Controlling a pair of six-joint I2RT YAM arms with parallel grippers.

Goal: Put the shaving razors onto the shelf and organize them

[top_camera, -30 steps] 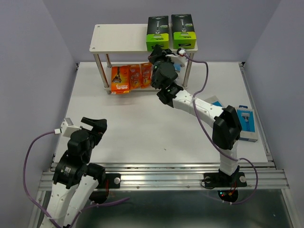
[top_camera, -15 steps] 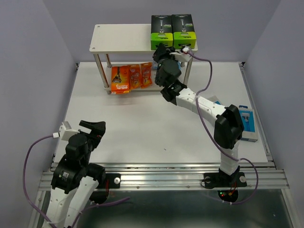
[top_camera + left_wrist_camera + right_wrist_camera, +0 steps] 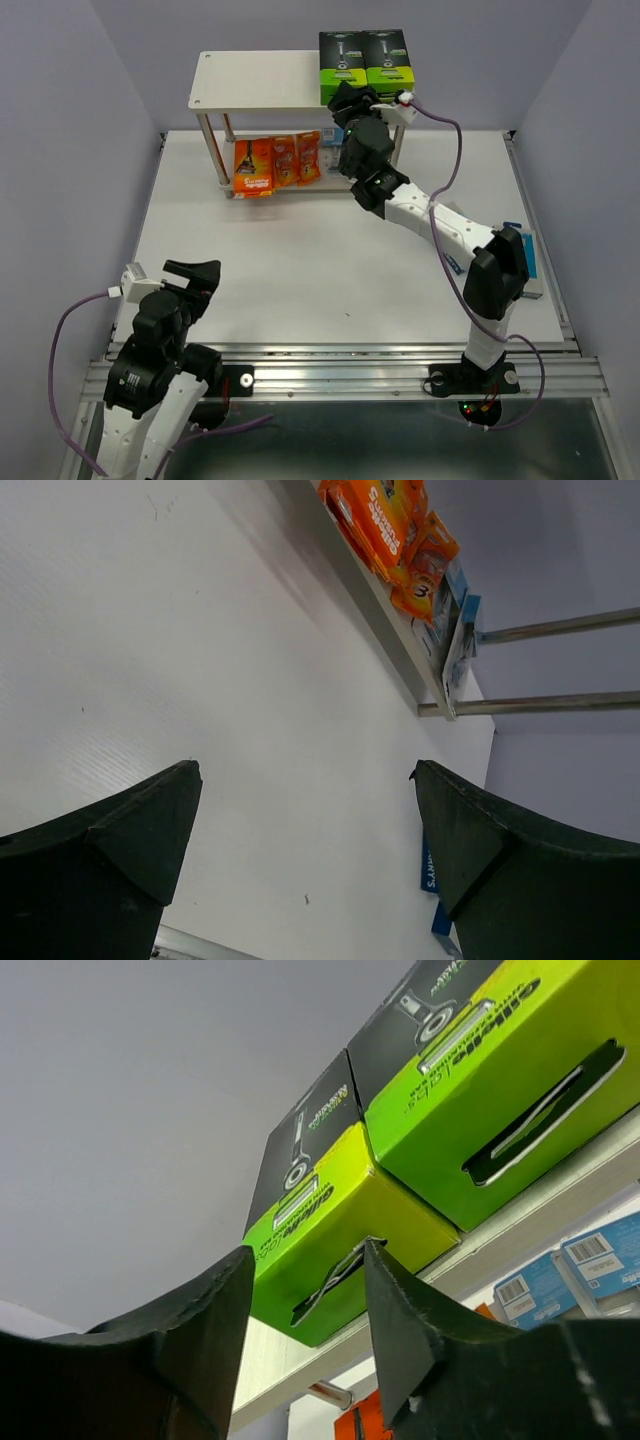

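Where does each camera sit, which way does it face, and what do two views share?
Top external: above and behind the bases, looking down on table, shelf, left arm, right arm.
Left wrist: low near the table, facing the orange packs; left gripper at bottom.
Right wrist: beside the shelf, looking up at green boxes; right gripper at bottom.
Shared: top and left wrist show the orange packs.

Lab – walled table, alu rail.

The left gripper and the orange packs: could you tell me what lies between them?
Only bare white table separates the left gripper from the orange packs, as the top view shows.
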